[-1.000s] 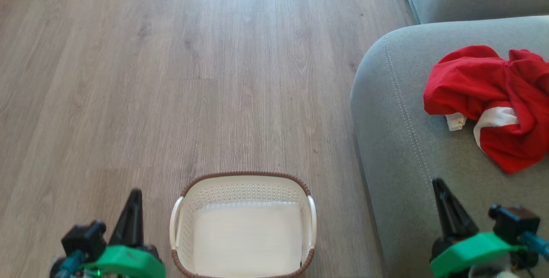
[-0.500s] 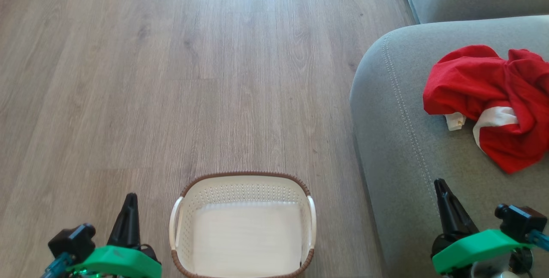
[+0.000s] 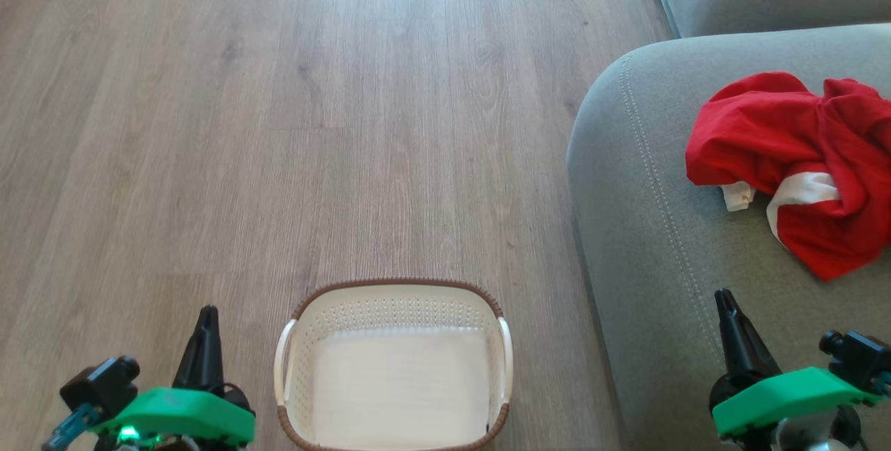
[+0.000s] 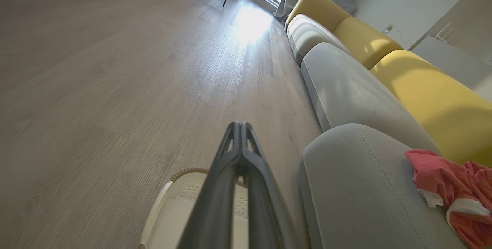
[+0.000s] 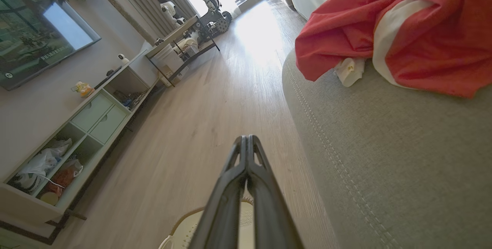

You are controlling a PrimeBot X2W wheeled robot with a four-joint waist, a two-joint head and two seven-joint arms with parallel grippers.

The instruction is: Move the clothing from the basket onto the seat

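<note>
Lying crumpled on the seat (image 3: 654,249), the clothing (image 3: 779,138) is a heap of bright red fabric with a white panel and a small white flap showing on its near side; it sits well in from the cushion's rounded, double-stitched edge, toward the right of the head view; the basket (image 3: 397,285) stands on the wooden floor (image 3: 278,124) near the seat's corner but apart from it, its white bottom in plain sight; the left gripper (image 3: 207,312) hangs over the floor just left of the basket, its two dark fingers pressed together tip to tip; the right gripper (image 3: 723,296) hangs above the near part of the seat, short of the red heap, its fingers likewise pressed together and pinching no cloth; yellow back cushions (image 4: 423,87) line the sofa in the left wrist view.
</note>
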